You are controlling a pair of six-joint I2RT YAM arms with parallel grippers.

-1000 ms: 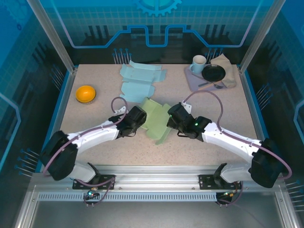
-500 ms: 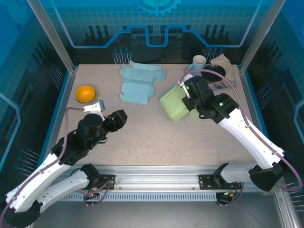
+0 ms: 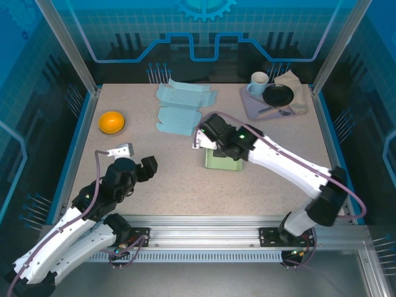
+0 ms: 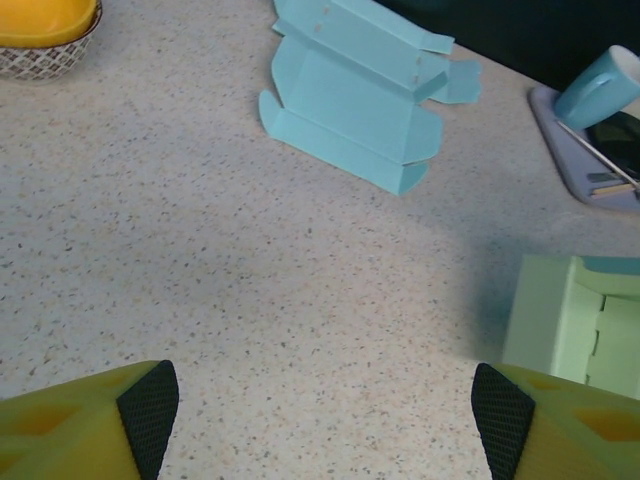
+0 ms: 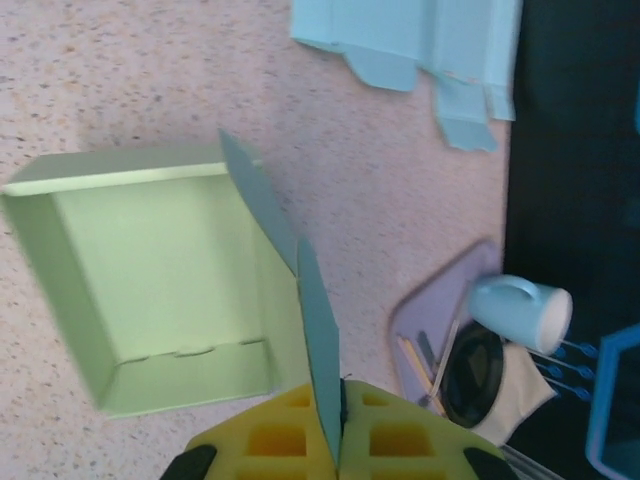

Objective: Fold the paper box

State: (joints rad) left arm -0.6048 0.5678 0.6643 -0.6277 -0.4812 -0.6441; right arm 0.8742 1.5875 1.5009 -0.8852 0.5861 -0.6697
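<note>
Plainly — green box (image 5: pixel 170 290) flap pinched between right jaws; box open-topped.

Your left arm (image 3: pixel 74 219) at seven o'clock and right arm (image 3: pixel 291 167) at four share white shells, black joints and a purple cable (image 3: pixel 357 204) each. A green light (image 3: pixel 241 131) glows on the right. Your fingers (image 4: pixel 70 425) are yellow with black textured pads (image 4: pixel 150 400).

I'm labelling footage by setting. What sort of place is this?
Likely a robot lab cell or demo booth: a speckled table framed by metal posts and blue printed panels, with a mounting rail at its near edge.
</note>
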